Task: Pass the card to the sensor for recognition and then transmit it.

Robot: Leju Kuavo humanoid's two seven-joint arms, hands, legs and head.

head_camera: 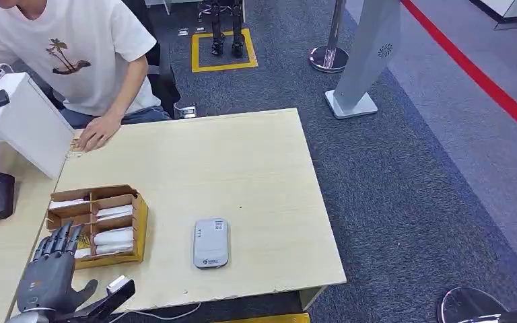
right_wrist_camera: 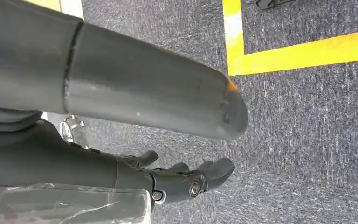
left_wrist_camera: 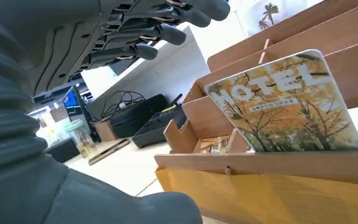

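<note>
A shallow wooden box (head_camera: 139,222) with yellow sides sits on the pale wooden table (head_camera: 256,168), split by thin board dividers into several compartments. White cards lie flat in the compartments, stacked; an exact count cannot be made out. In the left wrist view one card (left_wrist_camera: 286,102) stands tilted against a divider in the nearest compartment, rounded at the corners, glossy, printed with yellow autumn trees and the word HOTEL. A second printed card shows low in the compartment behind it.

The left hand (head_camera: 52,266) hovers at the near left corner of the box, its dark fingers (left_wrist_camera: 161,32) straight and spread, holding nothing; the fingertips reach over the box's near edge, and the HOTEL card stands just beyond and below them, apart from them.

One sensor (head_camera: 211,243), a flat grey rounded rectangle, lies on the table well to the right of the fingers.

The right hand (right_wrist_camera: 186,179) hangs over grey carpet with yellow tape; its fingers are open and extended, with nothing seen in them.

A person's hand (head_camera: 97,131) rests on the table's far edge.
</note>
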